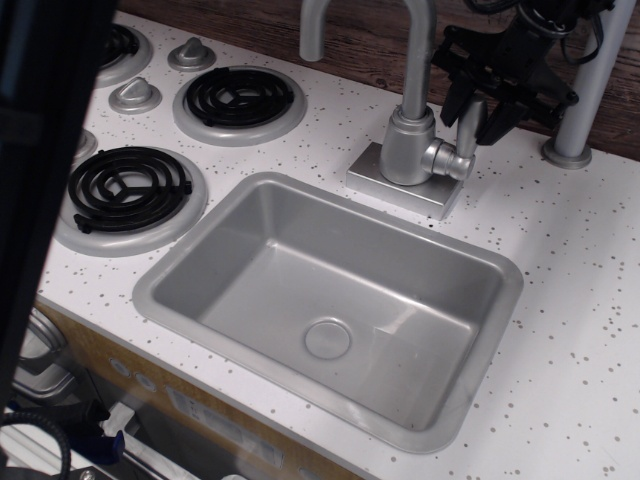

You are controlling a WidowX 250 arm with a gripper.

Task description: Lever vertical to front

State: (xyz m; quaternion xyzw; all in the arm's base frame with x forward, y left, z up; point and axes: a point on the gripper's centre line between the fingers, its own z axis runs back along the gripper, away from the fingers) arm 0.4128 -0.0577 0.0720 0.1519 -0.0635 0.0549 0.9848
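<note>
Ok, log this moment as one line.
phase: grasping | gripper: straddling lever top, closure unclear | lever: upright, not yet turned to front | sink: empty

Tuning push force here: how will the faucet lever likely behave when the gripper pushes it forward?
The lever stands upright on a short stub, so it probably pivots rather than bends. Its smooth silver paddle looks slippery, so the fingers may slide. The gripper straddles its top, giving good leverage; a light push likely suffices.
</note>
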